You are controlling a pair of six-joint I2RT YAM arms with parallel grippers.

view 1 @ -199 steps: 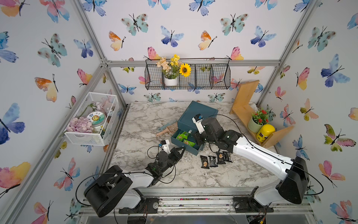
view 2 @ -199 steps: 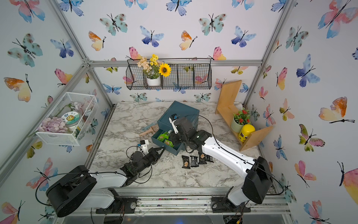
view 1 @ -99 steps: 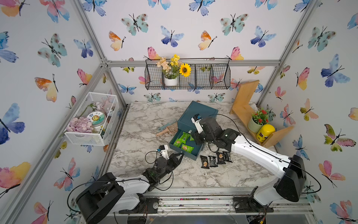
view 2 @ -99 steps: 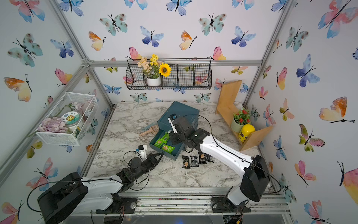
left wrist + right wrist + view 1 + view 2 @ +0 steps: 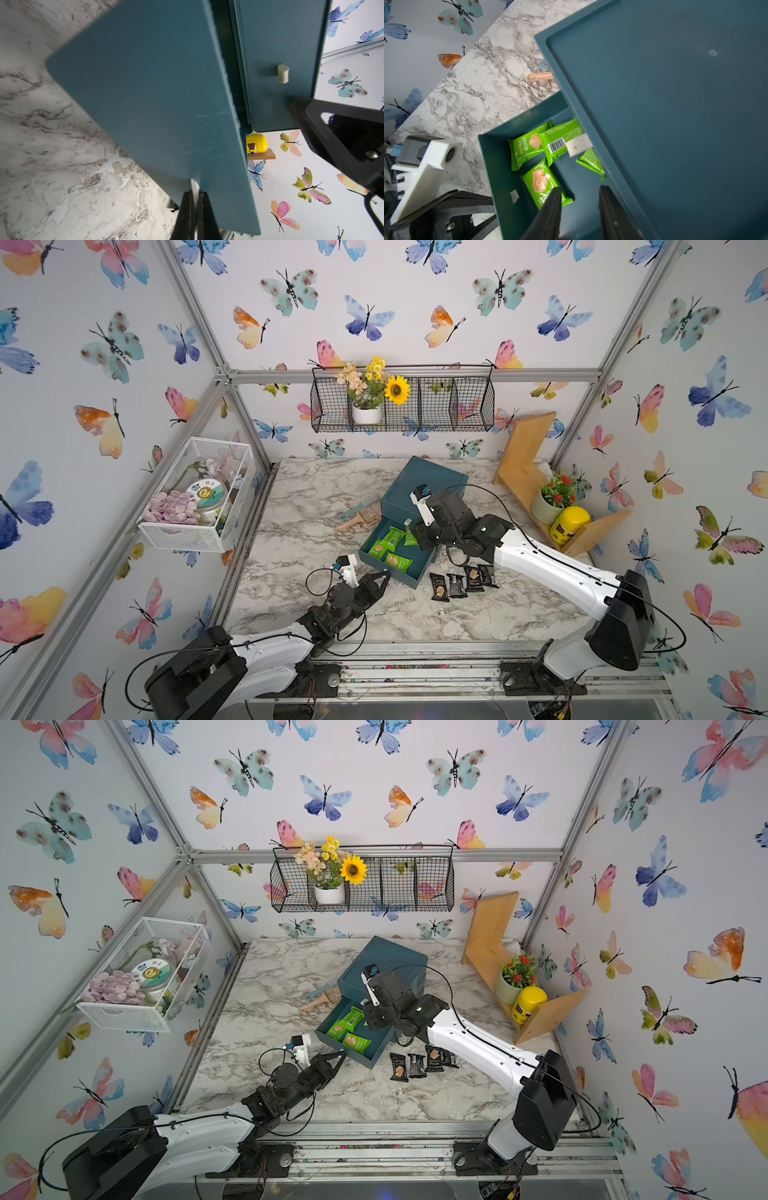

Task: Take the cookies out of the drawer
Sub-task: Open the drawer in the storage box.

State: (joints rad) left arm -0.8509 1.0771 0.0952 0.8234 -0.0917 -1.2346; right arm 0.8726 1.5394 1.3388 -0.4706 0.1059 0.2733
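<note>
The butterfly walls (image 5: 415, 302) stand around a marble table (image 5: 299, 506). The blue drawer (image 5: 419, 558) has slid further out than a second ago. Green cookies (image 5: 392, 540) lie inside it, and four black cookies (image 5: 457, 585) lie on the table beside it. The left gripper (image 5: 387, 573) is pinched on the drawer front. The right gripper (image 5: 580, 188) hangs over the drawer with its fingers apart.

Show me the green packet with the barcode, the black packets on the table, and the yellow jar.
green packet with the barcode (image 5: 559, 143): right wrist view, on its barcode.
black packets (image 5: 457, 585): in a top view, on a middle packet.
yellow jar (image 5: 571, 519): in a top view, on its yellow top.
</note>
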